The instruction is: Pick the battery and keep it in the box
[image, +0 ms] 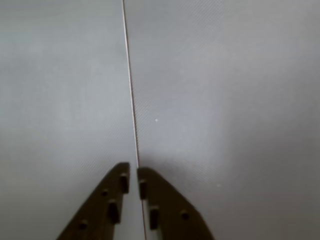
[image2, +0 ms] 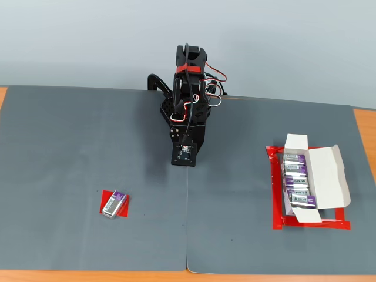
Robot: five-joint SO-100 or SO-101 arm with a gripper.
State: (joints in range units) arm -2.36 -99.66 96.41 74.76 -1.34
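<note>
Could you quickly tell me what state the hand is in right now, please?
Hand: closed, holding nothing; only bare mat lies beneath it in the wrist view.

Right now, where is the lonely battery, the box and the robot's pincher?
battery [image2: 114, 204], fixed view, its purple-silver top.
box [image2: 329, 174], fixed view, its open white lid.
gripper [image: 133, 175], wrist view, gap between its nearly touching tips.

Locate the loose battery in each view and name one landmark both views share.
Wrist view: not in it; only grey mat and the gripper, fingertips nearly touching.
Fixed view: the battery lies lower left on a small red patch, far from the box at right.
Shared landmark: the mat seam.
</note>
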